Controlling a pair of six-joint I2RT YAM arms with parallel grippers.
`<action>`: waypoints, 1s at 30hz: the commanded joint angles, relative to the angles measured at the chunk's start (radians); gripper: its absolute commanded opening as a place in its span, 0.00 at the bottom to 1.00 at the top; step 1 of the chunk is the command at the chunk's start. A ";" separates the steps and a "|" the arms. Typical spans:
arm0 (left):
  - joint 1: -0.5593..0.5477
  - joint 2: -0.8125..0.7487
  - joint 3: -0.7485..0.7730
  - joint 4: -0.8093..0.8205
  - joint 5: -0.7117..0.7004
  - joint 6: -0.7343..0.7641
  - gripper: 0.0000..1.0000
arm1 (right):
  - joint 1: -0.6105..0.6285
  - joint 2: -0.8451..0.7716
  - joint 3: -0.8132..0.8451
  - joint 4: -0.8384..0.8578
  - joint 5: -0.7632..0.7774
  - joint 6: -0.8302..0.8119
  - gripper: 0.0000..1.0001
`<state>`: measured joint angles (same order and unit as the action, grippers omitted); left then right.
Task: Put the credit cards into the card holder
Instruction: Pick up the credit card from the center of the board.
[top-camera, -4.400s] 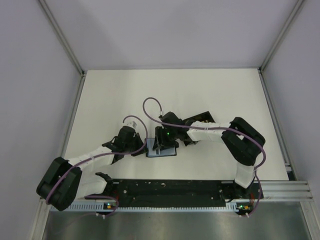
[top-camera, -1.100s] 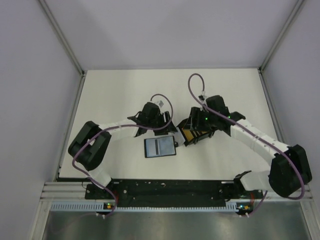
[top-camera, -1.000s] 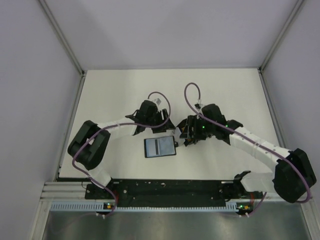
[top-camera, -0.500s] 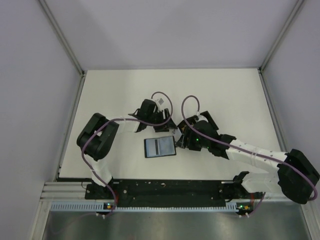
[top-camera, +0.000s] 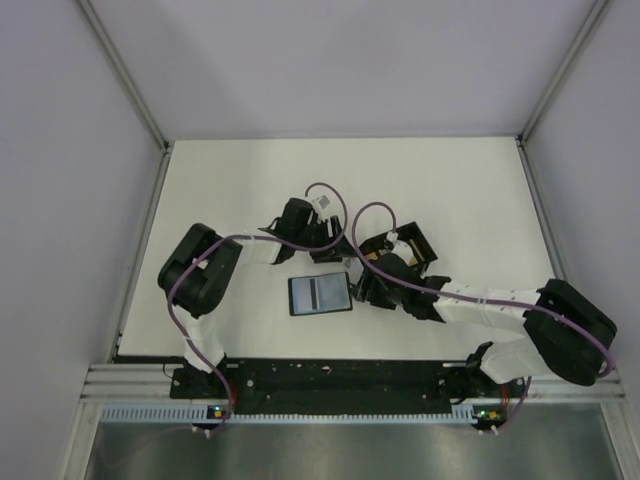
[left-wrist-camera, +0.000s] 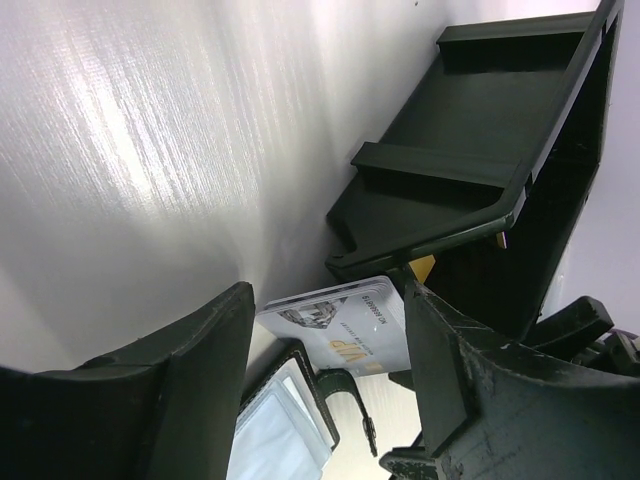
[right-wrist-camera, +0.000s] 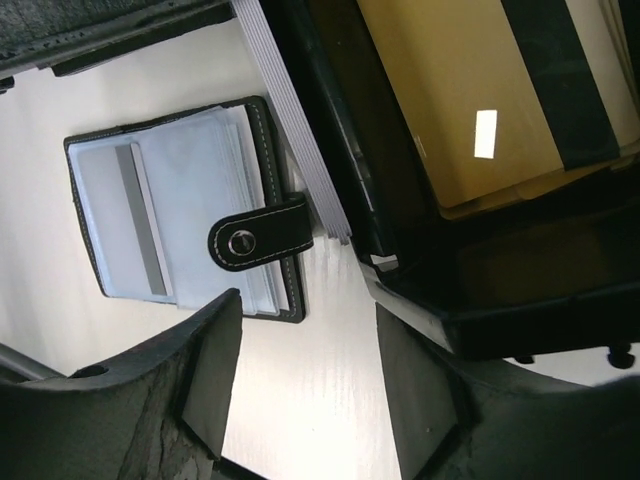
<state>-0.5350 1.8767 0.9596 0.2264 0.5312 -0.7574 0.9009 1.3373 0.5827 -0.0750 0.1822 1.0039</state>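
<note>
On the white table (top-camera: 450, 190), the card holder (top-camera: 320, 294) lies open and flat, its snap strap (right-wrist-camera: 262, 233) across clear sleeves. Just beside it sits the black box (top-camera: 400, 250) with gold cards (right-wrist-camera: 480, 90). Both the left tool (left-wrist-camera: 320, 400) and right tool (right-wrist-camera: 305, 385) stand released, grasping nothing.

Both arms have white links, bulky black joints, purple looping cables and matte black fingers (right-wrist-camera: 200, 400).
</note>
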 joint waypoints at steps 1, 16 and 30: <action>0.006 0.022 0.011 0.054 0.021 -0.002 0.65 | 0.016 0.020 -0.037 0.141 0.075 0.036 0.53; 0.006 0.041 -0.021 0.097 0.044 -0.026 0.58 | 0.049 0.037 -0.102 0.288 0.143 0.071 0.48; -0.003 0.029 -0.094 0.157 0.067 -0.065 0.52 | 0.055 0.085 -0.202 0.593 0.212 0.104 0.42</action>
<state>-0.5346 1.9072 0.8925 0.3592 0.5903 -0.8177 0.9413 1.4040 0.3988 0.3580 0.3470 1.0996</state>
